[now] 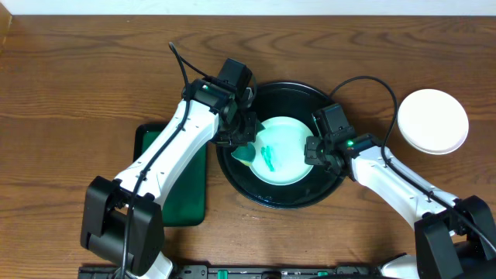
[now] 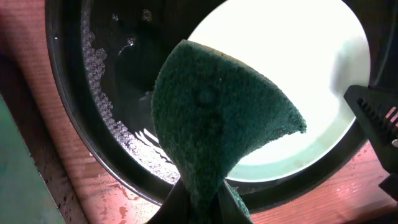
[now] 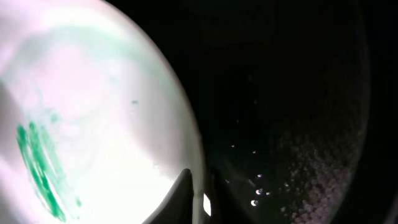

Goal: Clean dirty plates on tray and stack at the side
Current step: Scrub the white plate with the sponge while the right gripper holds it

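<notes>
A pale mint-green plate [image 1: 283, 149] with teal smears [image 1: 269, 157] lies in the black tray [image 1: 283, 195]. My left gripper [image 1: 242, 142] is shut on a dark green scouring sponge [image 2: 217, 118] at the plate's left edge. My right gripper [image 1: 313, 153] is shut on the plate's right rim [image 3: 198, 180], one finger above and one below it. The plate [image 2: 292, 81] and tray [image 2: 112, 93] also show in the left wrist view; the smears [image 3: 40, 168] show in the right wrist view. A white plate [image 1: 432, 121] rests on the table at the far right. A third plate is not in view.
A dark green rectangular tray [image 1: 186, 194] lies on the table left of the black tray, partly under my left arm. The black tray's bottom [image 3: 298, 124] is wet with foam and droplets. Wet patches mark the wood [image 2: 112, 193] beside the tray.
</notes>
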Motion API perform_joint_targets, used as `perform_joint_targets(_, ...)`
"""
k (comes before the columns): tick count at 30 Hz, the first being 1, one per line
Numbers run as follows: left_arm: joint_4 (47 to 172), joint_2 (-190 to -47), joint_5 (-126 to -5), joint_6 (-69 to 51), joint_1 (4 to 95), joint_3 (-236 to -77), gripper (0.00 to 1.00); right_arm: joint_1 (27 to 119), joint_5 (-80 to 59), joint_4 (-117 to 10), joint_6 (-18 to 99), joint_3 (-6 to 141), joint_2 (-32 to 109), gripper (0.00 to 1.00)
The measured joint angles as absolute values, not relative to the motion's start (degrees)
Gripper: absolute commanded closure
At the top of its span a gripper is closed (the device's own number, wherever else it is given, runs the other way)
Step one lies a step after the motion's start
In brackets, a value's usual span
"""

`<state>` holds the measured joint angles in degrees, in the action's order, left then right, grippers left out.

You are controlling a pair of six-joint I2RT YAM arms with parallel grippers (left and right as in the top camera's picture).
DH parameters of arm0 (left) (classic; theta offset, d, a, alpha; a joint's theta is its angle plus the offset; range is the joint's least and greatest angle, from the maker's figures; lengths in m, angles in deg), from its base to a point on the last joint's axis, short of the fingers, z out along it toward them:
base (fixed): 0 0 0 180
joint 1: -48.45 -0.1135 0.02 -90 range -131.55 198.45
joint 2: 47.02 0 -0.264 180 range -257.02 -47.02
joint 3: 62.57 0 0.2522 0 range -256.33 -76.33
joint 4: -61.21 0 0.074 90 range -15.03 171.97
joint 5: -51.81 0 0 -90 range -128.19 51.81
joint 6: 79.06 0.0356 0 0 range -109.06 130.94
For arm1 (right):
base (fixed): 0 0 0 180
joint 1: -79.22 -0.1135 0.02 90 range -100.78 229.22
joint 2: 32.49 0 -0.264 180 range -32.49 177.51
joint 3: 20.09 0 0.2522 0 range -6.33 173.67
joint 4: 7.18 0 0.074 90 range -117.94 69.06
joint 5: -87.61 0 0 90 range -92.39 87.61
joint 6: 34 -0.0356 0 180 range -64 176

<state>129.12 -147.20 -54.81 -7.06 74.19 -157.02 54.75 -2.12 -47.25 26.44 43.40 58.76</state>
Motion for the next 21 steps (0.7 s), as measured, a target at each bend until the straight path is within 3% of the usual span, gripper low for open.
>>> perform_joint_targets(2,129.10,-147.23,-54.81,-7.06,74.17,-157.02,0.93,54.75,-2.08,-47.29,26.85,43.40,58.95,0.59)
perform_joint_targets(3,129.10,-147.23,-54.81,-7.06,74.17,-157.02,0.93,54.75,-2.01,-47.31,26.48,43.40,59.08,0.38)
perform_joint_targets(7,129.10,-147.23,-54.81,-7.06,74.17,-157.02,0.93,54.75,-2.41,-47.27,25.98,43.40,59.63,0.11)
perform_joint_targets(8,129.10,-147.23,-54.81,-7.06,74.19,-157.02,0.93,54.75,-2.58,-47.05,25.85,43.40,59.74,0.11)
perform_joint_targets(11,129.12,-147.23,-54.81,-7.06,74.19,-157.02,0.93,54.75,-2.86,-45.72,26.28,43.40,59.81,0.23)
perform_joint_targets(16,129.12,-147.23,-54.81,-7.06,74.19,-157.02,0.93,54.75,-2.91,-41.76,30.02,43.38,59.83,0.66)
perform_joint_targets(19,129.12,-147.23,-54.81,-7.06,74.19,-157.02,0.93,54.75,-3.10,-41.59,31.55,43.38,59.83,0.65)
perform_joint_targets(20,129.10,-147.23,-54.81,-7.06,74.19,-157.02,0.93,54.75,-3.28,-42.02,31.79,43.38,59.83,0.59)
perform_joint_targets(21,129.12,-147.23,-54.81,-7.06,74.17,-157.02,0.93,54.75,-3.54,-42.39,32.01,43.36,59.83,0.46)
